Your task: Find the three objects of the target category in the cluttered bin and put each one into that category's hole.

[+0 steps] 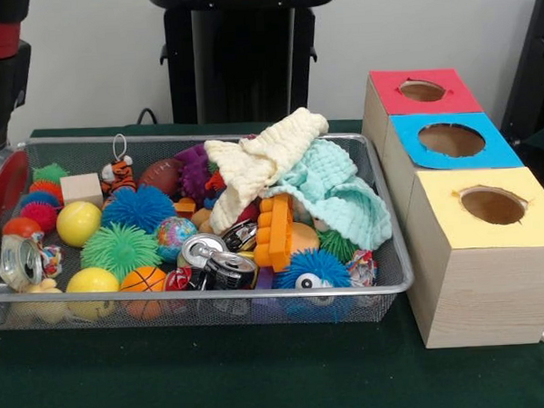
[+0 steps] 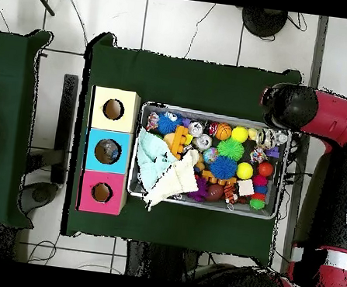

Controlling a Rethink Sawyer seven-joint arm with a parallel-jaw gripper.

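Wire mesh bin (image 1: pixel 397 284) full: cream cloth (image 1: pixel 261 159) and mint cloth (image 1: pixel 339 187) heaped at its 1 o'clock. Gripper (image 1: pixel 1 171) at bin's 9 o'clock; finger state cannot be told.

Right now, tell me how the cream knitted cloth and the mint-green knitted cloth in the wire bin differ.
The cream knitted cloth is pale yellow-white; the mint-green knitted cloth is light turquoise. The cream one lies on top, reaching toward the bin's middle; the mint one sits partly under it, against the end nearest the boxes. Both are crumpled and heaped over toys.
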